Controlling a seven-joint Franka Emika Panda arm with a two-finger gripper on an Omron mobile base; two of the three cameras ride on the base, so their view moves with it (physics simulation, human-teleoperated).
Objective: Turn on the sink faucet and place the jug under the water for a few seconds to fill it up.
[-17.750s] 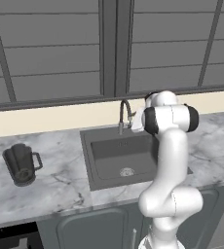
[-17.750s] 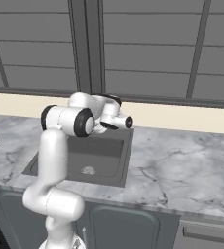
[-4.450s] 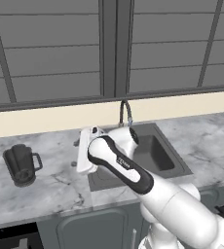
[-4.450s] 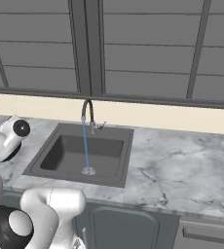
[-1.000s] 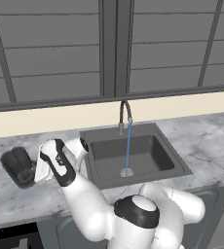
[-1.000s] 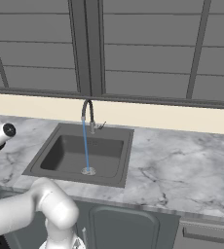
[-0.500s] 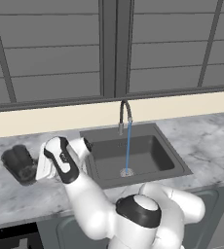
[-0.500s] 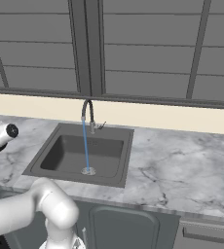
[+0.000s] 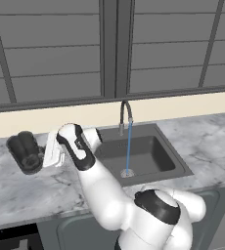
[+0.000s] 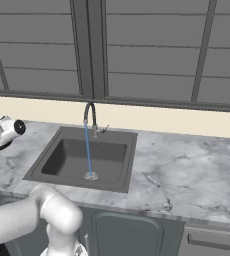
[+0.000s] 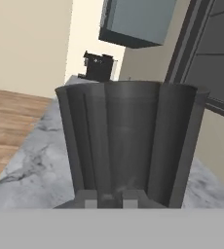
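Gripper [image 11: 108, 198] clamps the jug [image 11: 128, 141] directly ahead.

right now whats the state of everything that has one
sink faucet: on
water: running, thin stream falling onto the drain
sink: nothing in the basin but the stream
jug: held above the counter left of the sink, not under the water
end effector: shut on the jug
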